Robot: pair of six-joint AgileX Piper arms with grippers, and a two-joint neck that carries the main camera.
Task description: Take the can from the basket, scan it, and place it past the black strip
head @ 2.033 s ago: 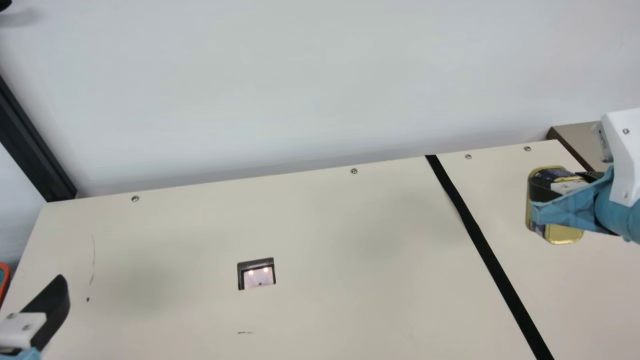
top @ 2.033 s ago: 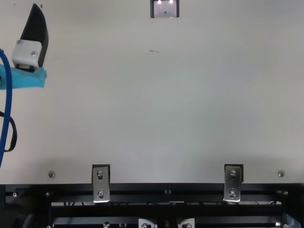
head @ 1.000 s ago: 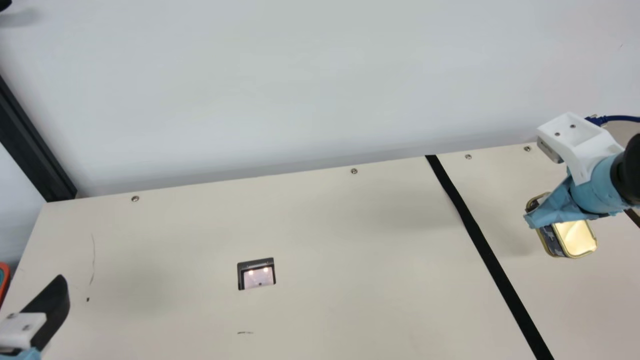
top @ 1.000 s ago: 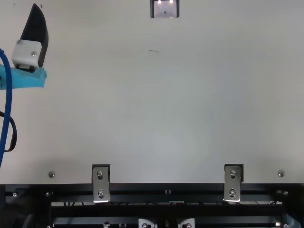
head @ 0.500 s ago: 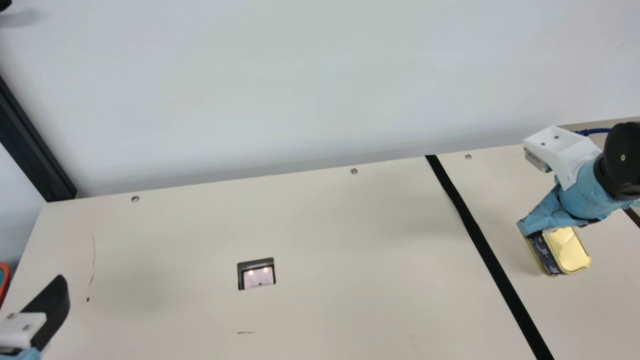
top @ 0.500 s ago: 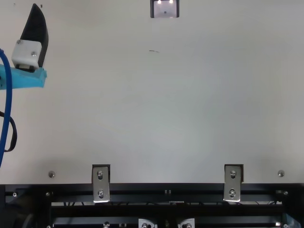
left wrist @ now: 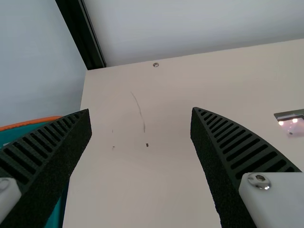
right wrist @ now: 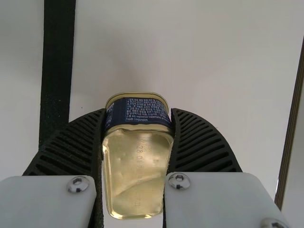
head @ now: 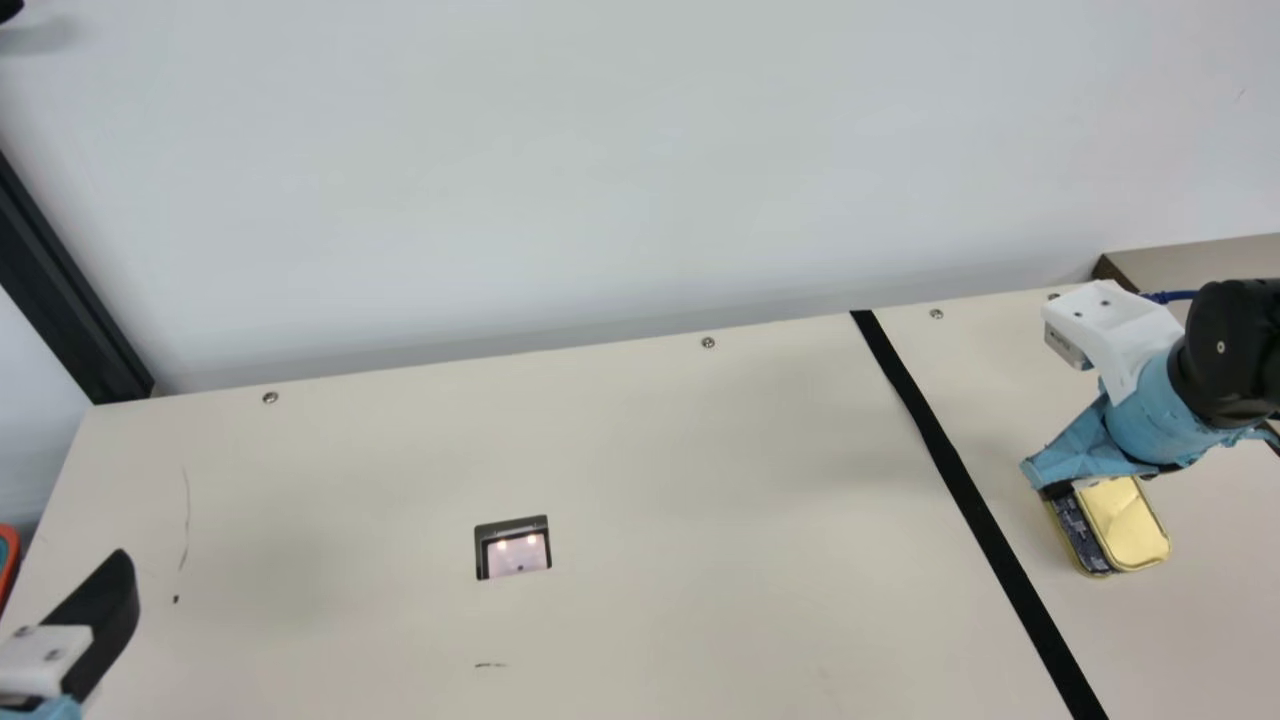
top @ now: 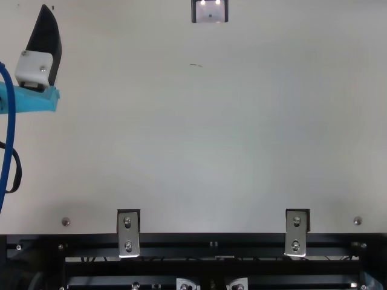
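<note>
Right gripper (right wrist: 139,111): pinching can (right wrist: 137,166)
Black strip (head: 1026,600): can showing beyond; placing seemingly underway
Table (head: 1200,620): next likely needing gentle settling, then release
Left gripper (left wrist: 141,111): hanging spread

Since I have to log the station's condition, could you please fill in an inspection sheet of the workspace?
Surface: cream table with faint dark marks and a black strip
Job's things: can held past the strip, contact with the table unclear; orange-rimmed basket at the left; inset window with two lights, probably the scanner
Clutter: nothing seen
Left gripper: open, nothing between its fingers
Right gripper: closed on the can's sides
Cables: blue cable and black cable at the top view's left edge
Surroundings: pale wall behind, dark post at the far left corner
</note>
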